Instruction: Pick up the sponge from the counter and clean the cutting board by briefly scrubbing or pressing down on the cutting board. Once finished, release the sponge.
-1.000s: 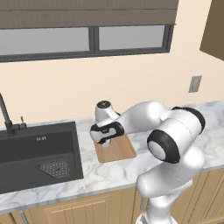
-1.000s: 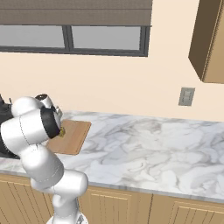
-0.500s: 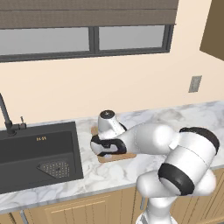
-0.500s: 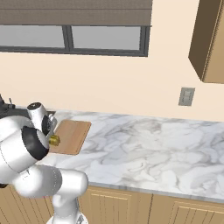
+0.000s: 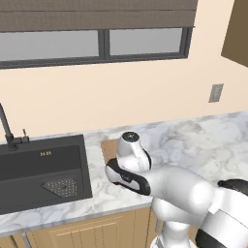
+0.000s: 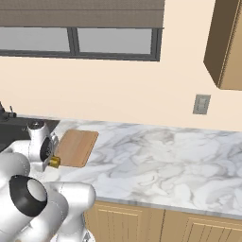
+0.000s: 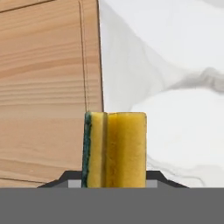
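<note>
Sponge [image 7: 114, 148] gripped in closed fingers, moved from over cutting board [image 7: 46, 87] to its edge, beside counter [image 7: 175, 65]

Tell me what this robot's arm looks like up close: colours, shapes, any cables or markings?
The arm is made of glossy white, rounded shells, fat and tube-like, joined by dark grey-black bands at the joints. The wrist ends in a white cylinder with a round grey cap above a black band. No loose cables or lettering can be seen. The claw shows just small dark tips.
</note>
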Robot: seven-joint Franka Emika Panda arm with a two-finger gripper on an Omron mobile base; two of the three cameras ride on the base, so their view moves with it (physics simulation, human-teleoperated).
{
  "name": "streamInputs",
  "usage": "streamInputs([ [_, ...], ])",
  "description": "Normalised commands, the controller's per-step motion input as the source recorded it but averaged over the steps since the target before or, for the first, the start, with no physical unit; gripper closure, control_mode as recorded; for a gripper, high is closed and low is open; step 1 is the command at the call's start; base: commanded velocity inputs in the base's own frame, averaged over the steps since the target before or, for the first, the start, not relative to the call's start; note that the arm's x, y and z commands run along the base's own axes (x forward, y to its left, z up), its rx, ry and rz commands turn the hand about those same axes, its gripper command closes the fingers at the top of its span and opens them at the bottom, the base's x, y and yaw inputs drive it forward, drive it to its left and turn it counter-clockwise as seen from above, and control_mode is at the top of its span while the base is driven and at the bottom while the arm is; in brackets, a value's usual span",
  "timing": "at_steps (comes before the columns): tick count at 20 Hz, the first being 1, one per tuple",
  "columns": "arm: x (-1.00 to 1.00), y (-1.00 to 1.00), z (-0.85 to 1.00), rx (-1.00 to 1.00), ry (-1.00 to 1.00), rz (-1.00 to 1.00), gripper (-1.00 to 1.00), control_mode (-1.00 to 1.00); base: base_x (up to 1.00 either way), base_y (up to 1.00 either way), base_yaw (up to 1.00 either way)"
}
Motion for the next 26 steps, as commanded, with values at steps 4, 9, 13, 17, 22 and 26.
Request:
streamInputs([
  [4,0.4,-0.44,0.46,0.0,0.0,0.0,1.0,-1.0,0.0,0.0,0.0],
  [9,0.64,-0.47,0.46,0.0,0.03,0.0,1.0,-1.0,0.0,0.0,0.0],
  [13,0.72,-0.54,0.21,0.0,0.22,-0.07,1.0,-1.0,0.0,0.0,0.0],
  [17,0.63,-0.57,0.05,0.0,0.27,-0.15,1.0,-1.0,0.0,0.0,0.0],
  [22,0.35,-0.57,0.0,0.0,0.22,-0.21,1.0,-1.0,0.0,0.0,0.0],
  [26,0.17,-0.53,-0.01,-0.01,0.19,-0.25,1.0,-1.0,0.0,0.0,0.0],
])
